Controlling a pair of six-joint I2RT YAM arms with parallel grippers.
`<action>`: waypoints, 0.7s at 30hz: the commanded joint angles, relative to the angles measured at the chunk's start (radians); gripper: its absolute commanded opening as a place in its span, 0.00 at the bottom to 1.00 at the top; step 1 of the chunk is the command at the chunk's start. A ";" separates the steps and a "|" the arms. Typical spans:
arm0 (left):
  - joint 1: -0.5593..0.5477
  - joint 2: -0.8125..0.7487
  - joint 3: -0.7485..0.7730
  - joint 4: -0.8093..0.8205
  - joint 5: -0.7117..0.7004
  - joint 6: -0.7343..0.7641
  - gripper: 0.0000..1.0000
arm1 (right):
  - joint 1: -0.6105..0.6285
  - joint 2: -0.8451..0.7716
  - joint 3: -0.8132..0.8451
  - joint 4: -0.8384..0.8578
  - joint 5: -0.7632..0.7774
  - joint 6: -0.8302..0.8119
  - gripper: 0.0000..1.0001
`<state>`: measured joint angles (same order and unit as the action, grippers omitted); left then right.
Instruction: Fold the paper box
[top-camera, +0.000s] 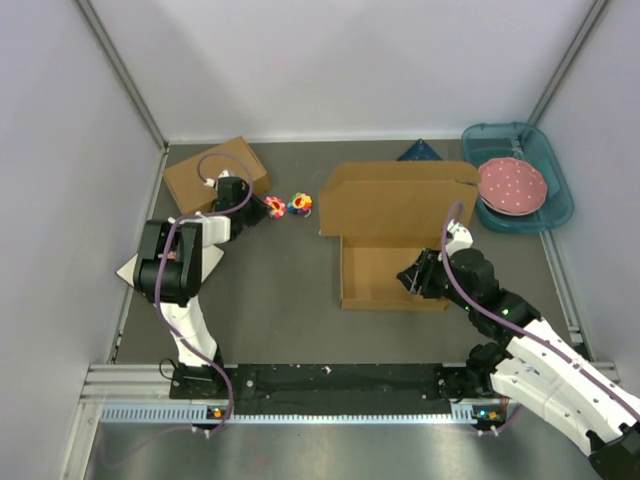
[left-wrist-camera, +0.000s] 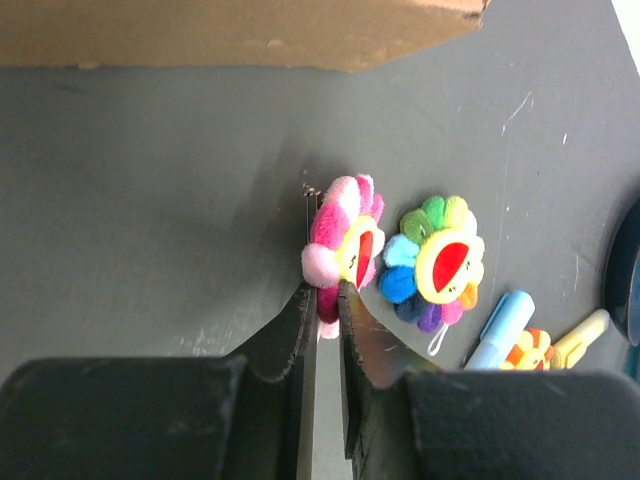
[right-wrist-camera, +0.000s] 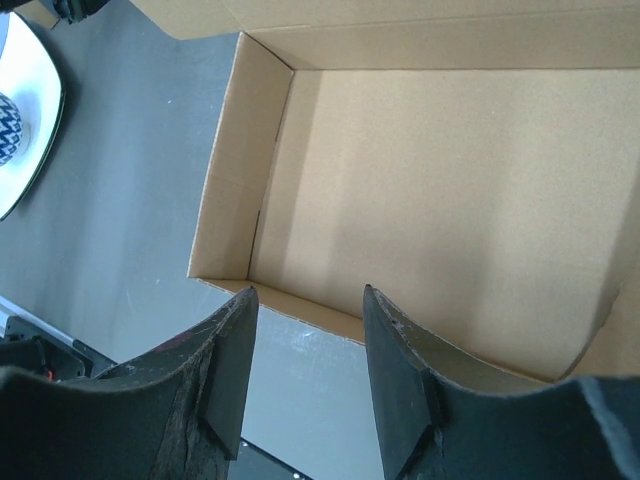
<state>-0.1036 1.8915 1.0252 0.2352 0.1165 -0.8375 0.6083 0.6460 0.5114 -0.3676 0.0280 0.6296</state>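
Pinching the lower edge of the pink plush flower (left-wrist-camera: 340, 235), the left pincer (left-wrist-camera: 325, 288) is almost closed. The right pincer (right-wrist-camera: 309, 293) stands half-wide, holding nothing, beside a wall of the paper box (right-wrist-camera: 440, 200), centre-right on the worktop (top-camera: 290, 290).

A closed brown box (top-camera: 215, 175) sits on the dark counter (top-camera: 290, 280). Just right of it lie a pink plush flower (top-camera: 274, 208) and a rainbow plush flower (top-camera: 300, 205), side by side. Far right of the box, a teal tray (top-camera: 525, 140) holds a pink dotted plate (top-camera: 512, 186).
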 joint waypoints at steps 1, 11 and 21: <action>0.012 -0.100 -0.060 0.050 0.060 -0.011 0.00 | 0.008 -0.008 -0.001 0.055 -0.002 -0.002 0.47; -0.082 -0.826 -0.376 0.002 0.022 -0.112 0.00 | 0.010 0.013 0.097 0.030 0.016 -0.037 0.46; -0.591 -1.235 -0.519 -0.152 -0.095 -0.195 0.00 | 0.010 -0.006 0.305 -0.142 0.061 -0.103 0.46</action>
<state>-0.5465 0.6758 0.5686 0.1581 0.0845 -0.9630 0.6086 0.6838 0.7216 -0.4404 0.0475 0.5674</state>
